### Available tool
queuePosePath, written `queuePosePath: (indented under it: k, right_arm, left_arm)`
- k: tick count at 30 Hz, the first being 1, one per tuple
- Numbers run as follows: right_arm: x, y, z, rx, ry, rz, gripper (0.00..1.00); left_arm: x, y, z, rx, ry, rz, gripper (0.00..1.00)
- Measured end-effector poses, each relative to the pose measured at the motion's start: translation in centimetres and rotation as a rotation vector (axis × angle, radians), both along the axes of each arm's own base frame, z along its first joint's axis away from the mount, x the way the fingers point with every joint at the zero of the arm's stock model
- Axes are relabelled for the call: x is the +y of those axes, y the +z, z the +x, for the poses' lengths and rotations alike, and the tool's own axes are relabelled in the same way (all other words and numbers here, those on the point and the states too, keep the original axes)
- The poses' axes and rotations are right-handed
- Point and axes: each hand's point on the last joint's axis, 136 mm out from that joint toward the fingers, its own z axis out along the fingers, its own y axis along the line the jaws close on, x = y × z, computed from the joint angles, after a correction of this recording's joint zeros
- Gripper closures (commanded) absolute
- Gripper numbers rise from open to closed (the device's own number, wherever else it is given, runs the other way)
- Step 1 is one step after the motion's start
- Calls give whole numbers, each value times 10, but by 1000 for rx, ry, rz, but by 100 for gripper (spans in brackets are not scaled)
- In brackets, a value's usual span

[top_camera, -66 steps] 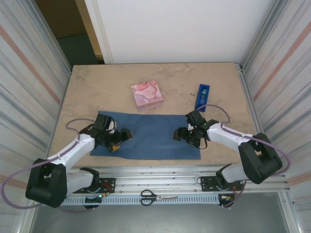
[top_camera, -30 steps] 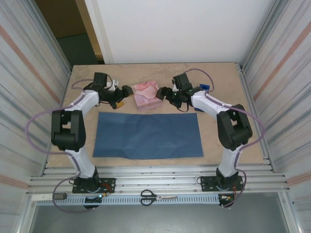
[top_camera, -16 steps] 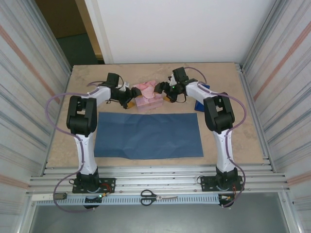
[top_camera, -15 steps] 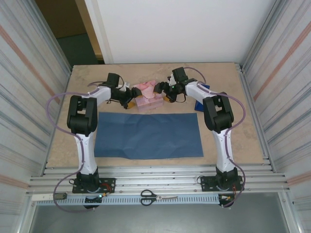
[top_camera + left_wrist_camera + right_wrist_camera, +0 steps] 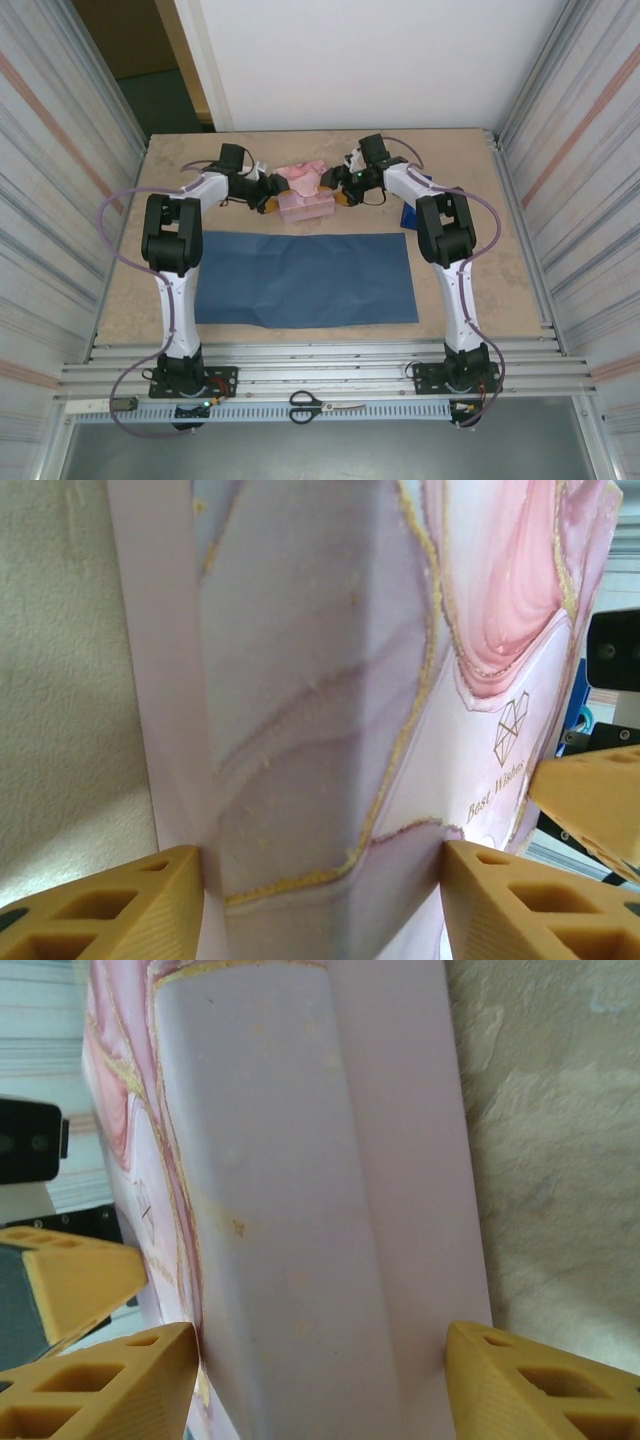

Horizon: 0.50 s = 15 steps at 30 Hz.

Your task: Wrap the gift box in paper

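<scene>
The pink-and-white marbled gift box (image 5: 305, 195) sits on the table just beyond the paper (image 5: 305, 278), a dark blue sheet lying flat in the middle. My left gripper (image 5: 272, 190) holds the box's left end and my right gripper (image 5: 338, 187) its right end. In the left wrist view the box (image 5: 320, 680) fills the gap of the left gripper (image 5: 320, 870), both orange fingers (image 5: 120, 910) pressed to its corner faces. The right wrist view shows the box (image 5: 300, 1160) inside the right gripper (image 5: 320, 1345), both pads (image 5: 110, 1385) against its sides.
A narrow blue tape dispenser (image 5: 407, 214) lies right of the box, partly behind the right arm. Scissors (image 5: 325, 406) rest on the rail at the near edge. Corrugated metal walls close in both sides of the tan table (image 5: 200, 150).
Both grippers moved inward onto the gift box from its two ends and their jaws narrowed until the pads met its sides. The paper has shifted slightly.
</scene>
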Motion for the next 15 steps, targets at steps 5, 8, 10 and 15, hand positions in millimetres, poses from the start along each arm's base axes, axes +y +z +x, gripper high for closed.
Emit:
queuePosePath:
  k: [5,8,10,15]
  right_arm:
    - [-9,29,-29,8,-17,11,34]
    - [-10,49,-50,-6,-22,14,33]
    - [-9,62,-67,-22,-20,16,33]
    - [-6,71,-107,-29,-12,-8,33]
  left_arm:
    - [-8,19,-4,-34,-19,-12,41]
    - [-11,35,-16,-60,-28,-17,41]
    - [-11,47,-27,-81,-31,-18,41]
    - [-10,61,-63,-101,-38,-8,41]
